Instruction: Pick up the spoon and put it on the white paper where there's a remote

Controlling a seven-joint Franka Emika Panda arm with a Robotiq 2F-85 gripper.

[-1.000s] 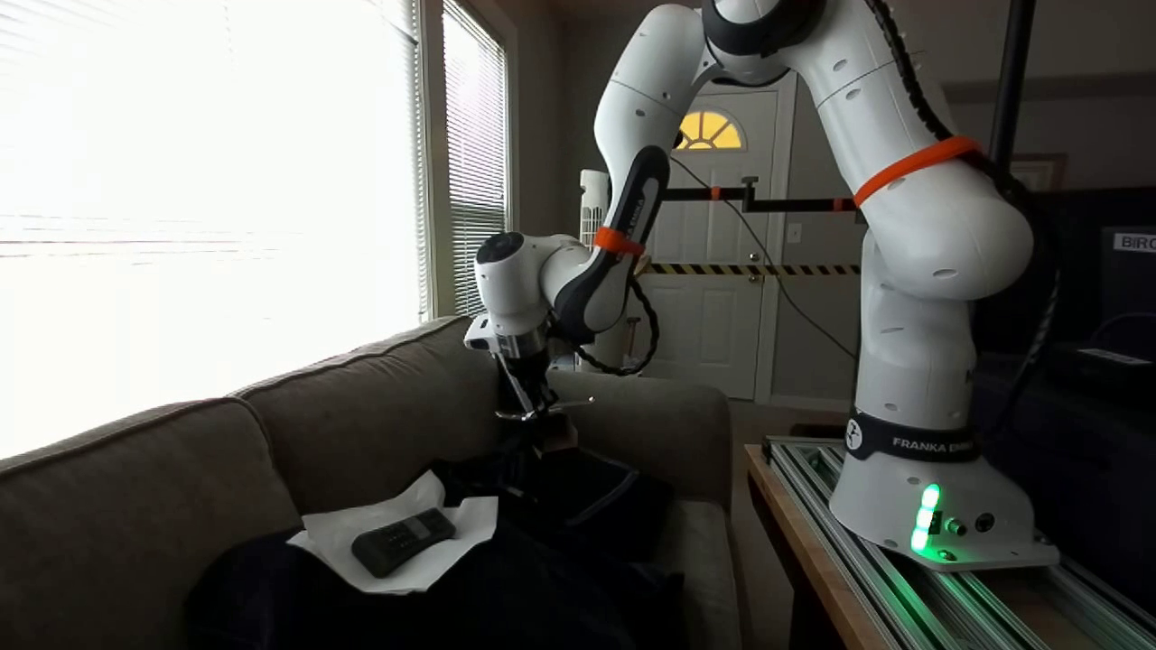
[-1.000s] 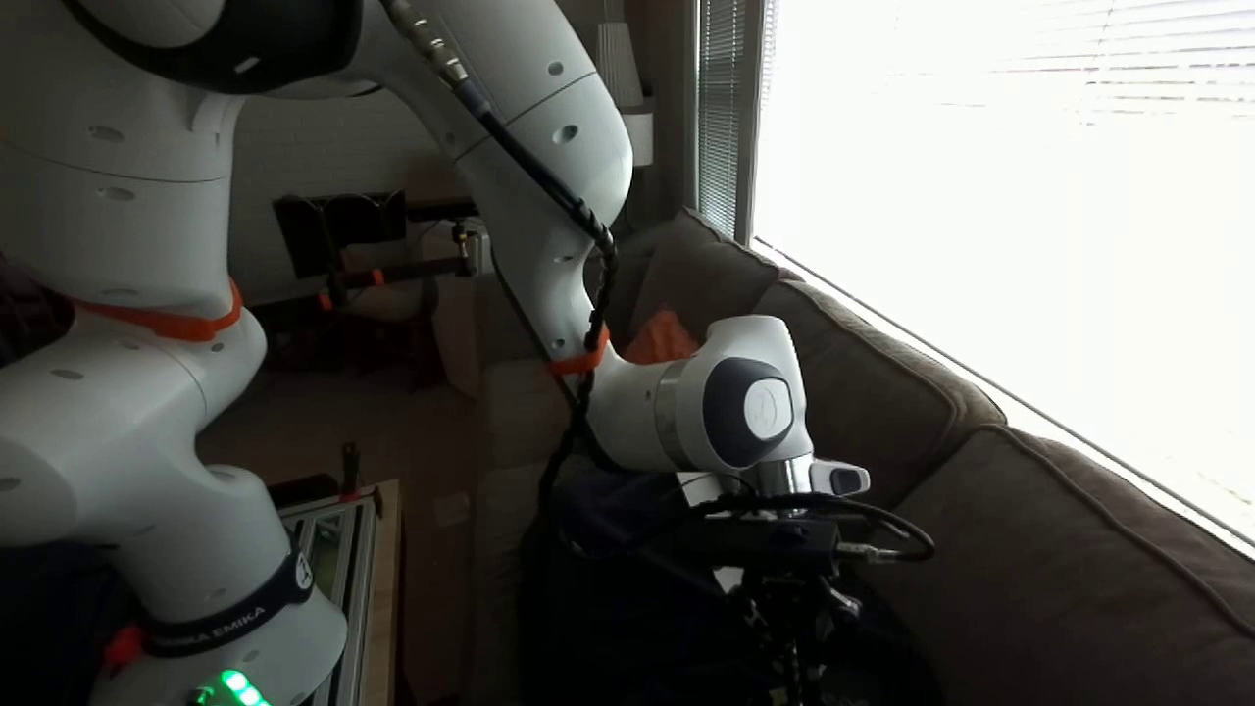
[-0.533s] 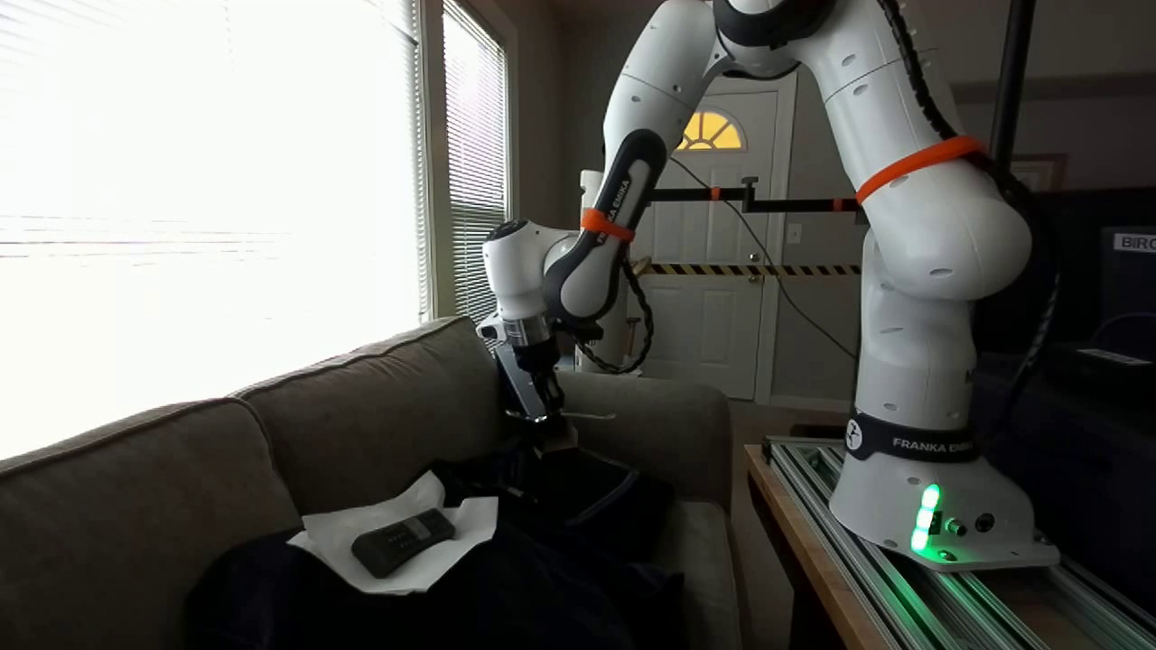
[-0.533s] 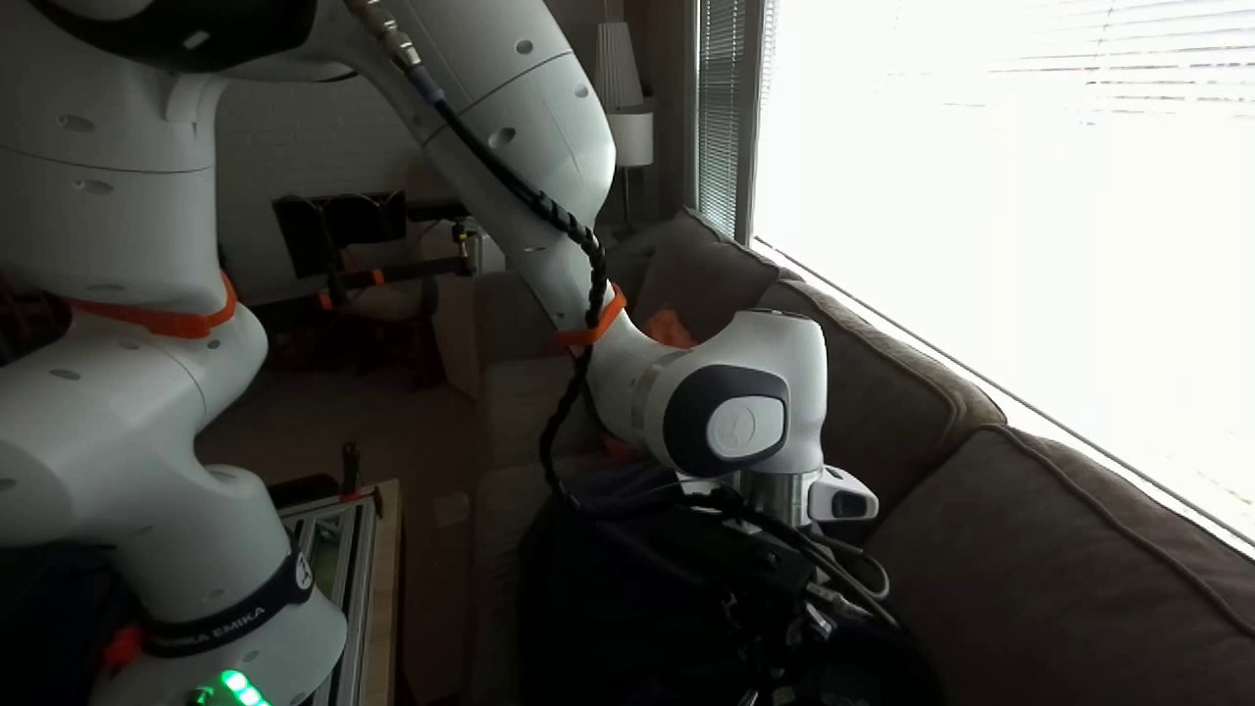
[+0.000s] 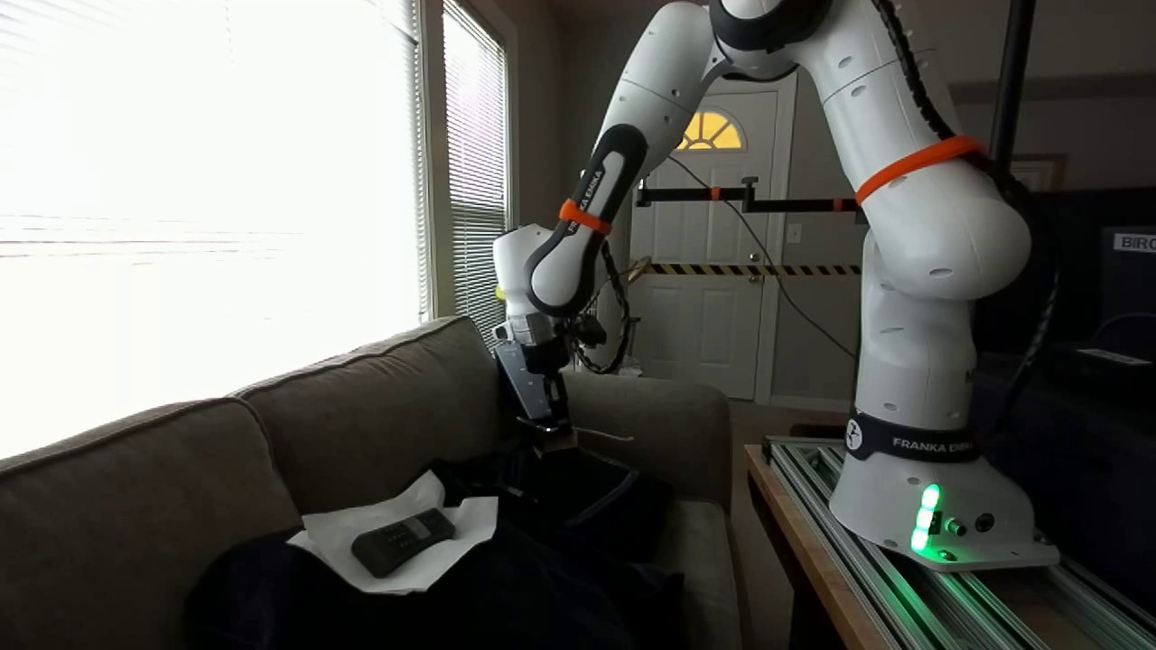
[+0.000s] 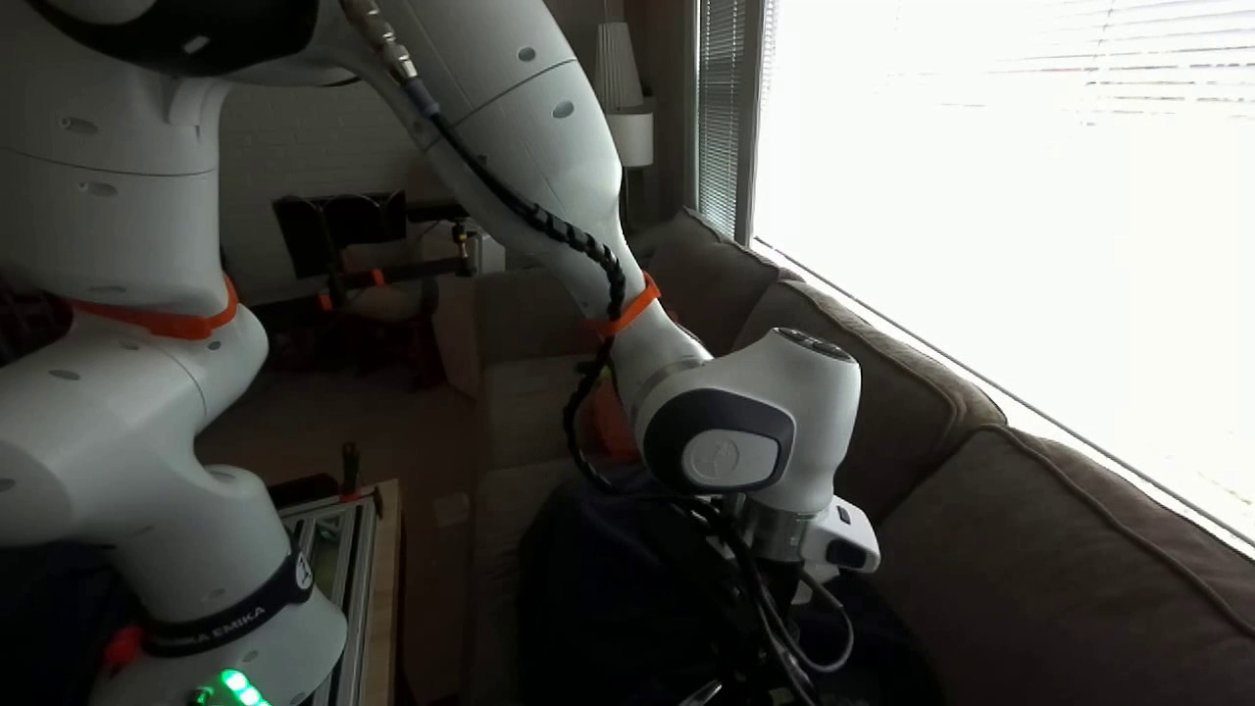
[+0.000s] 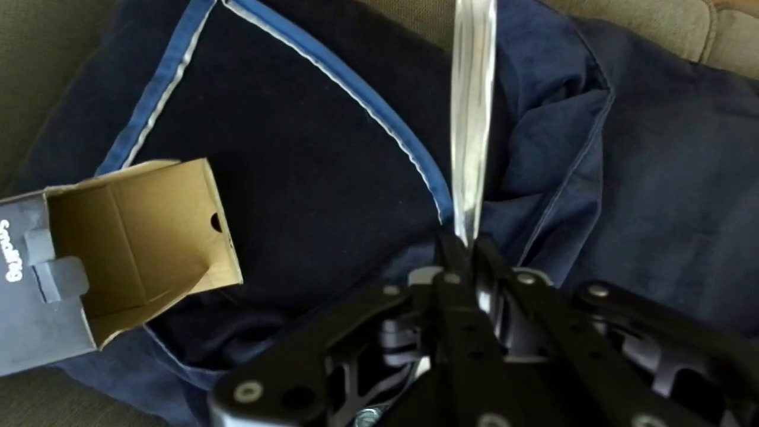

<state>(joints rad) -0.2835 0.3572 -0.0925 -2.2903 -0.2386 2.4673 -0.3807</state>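
The spoon (image 7: 472, 118) runs off the top of my wrist view; my fingers (image 7: 453, 261), squeezed nearly together on its shiny stem, hide part of it.

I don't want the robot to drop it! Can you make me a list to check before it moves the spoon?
1. Spoon pinched in the tool: ok.
2. Grip tight enough not to slip: cannot tell just by looking.
3. Remote lying on the white paper: ok, an exterior view shows it there.
4. Some white showing beside the remote, for the spoon to land on: ok.
5. Spoon over the paper: not ok, it is off to one side, above the dark cloth.
6. Whole spoon clear of the open box: cannot tell, the tool hides part of the spoon.
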